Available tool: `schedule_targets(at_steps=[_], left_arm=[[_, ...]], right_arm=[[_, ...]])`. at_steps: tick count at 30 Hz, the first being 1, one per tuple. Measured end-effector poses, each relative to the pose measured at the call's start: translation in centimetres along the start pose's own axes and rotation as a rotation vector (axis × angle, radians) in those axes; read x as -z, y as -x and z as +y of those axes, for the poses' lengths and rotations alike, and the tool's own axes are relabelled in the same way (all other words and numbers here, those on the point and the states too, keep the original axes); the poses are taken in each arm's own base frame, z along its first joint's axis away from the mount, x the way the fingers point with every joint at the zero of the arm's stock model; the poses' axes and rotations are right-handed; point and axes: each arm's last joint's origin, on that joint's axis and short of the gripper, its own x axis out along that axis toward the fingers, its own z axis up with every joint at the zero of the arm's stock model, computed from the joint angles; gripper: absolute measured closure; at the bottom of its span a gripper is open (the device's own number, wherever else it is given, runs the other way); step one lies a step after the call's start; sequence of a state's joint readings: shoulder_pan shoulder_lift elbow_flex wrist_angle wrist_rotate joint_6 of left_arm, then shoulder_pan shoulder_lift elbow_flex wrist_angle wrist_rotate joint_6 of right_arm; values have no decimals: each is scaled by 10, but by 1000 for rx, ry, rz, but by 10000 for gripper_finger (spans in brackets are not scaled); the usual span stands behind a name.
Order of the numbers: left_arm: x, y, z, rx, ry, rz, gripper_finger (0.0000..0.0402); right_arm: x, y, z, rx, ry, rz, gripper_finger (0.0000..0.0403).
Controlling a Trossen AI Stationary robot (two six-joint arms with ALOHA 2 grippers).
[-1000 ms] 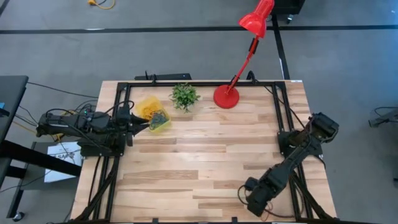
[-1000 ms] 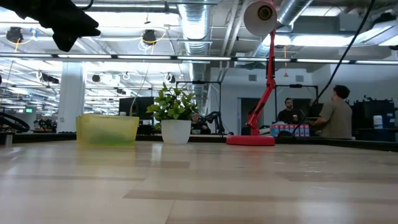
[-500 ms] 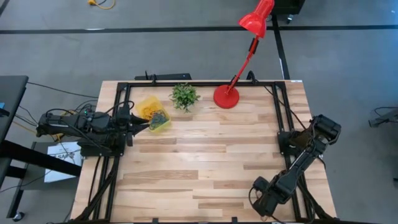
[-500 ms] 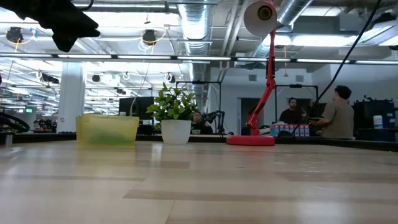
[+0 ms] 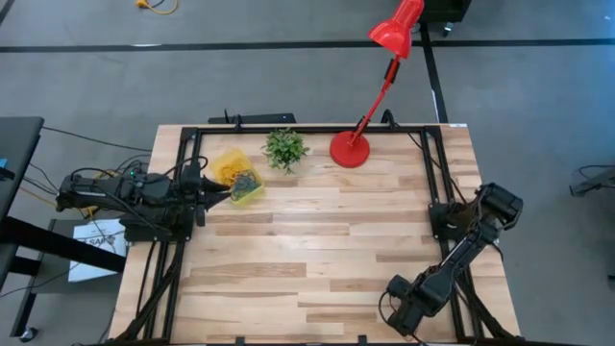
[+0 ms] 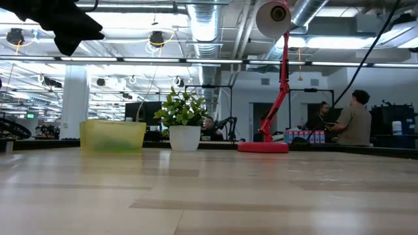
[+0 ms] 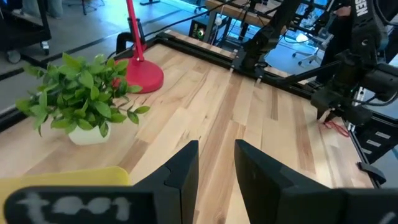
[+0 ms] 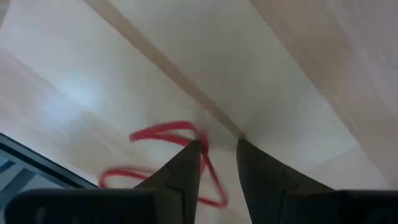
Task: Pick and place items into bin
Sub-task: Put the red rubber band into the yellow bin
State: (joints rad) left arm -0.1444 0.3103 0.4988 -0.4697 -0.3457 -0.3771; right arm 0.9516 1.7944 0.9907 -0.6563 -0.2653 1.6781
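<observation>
Right wrist view shows the right gripper (image 8: 214, 152), now swung slightly inward at the table's near right edge, fingers narrowly parted over a red band (image 8: 163, 134), apparently ungrasped, well apart from the yellow bin (image 5: 233, 174).

Two arms: left gripper (image 5: 223, 193) at 9 o'clock, right gripper (image 5: 399, 315) at 5 o'clock. One yellow bin (image 5: 233, 173) at 10 o'clock, loops (image 5: 244, 182) piled inside, too tangled to count. One red loop (image 8: 165, 160) on wood, right wrist view. One potted plant (image 5: 285, 148), one red lamp (image 5: 350, 148) at 12. Three people (image 6: 353, 117) in the room behind.
</observation>
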Motion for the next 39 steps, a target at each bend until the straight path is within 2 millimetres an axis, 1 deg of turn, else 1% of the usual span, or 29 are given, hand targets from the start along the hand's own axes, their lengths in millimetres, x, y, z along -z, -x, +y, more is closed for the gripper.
schedule_targets(at_steps=[5,13,17,22,24,27,29,30,32,35,37,39], left_arm=[[2,0,1,-13,38,23,310],[3,0,2,-21,69,31,310],[4,0,2,-23,66,34,310],[6,0,3,-32,58,54,310],[6,0,3,-35,54,59,310],[7,0,4,-54,49,59,310],[7,1,5,-80,45,55,310],[7,1,5,-97,42,53,310],[8,1,7,-136,36,44,310],[8,1,8,-178,30,36,310],[8,1,8,-180,29,37,310],[8,1,8,-179,29,35,310]], right_arm=[[-6,-5,1,12,0,-4,305],[-7,-5,3,-10,-16,-25,309],[-7,-6,5,-35,-39,-37,333],[-10,-5,8,-60,-1,-55,392],[-13,-2,12,-68,42,-81,394],[-24,8,22,-83,90,-136,393],[-36,19,29,-93,132,-275,399],[-42,27,34,-101,159,-370,400],[-56,41,41,-88,235,-630,397],[-79,57,46,29,337,-1021,398],[-101,69,46,126,308,-1233,401],[-130,85,42,226,203,-1412,400]])
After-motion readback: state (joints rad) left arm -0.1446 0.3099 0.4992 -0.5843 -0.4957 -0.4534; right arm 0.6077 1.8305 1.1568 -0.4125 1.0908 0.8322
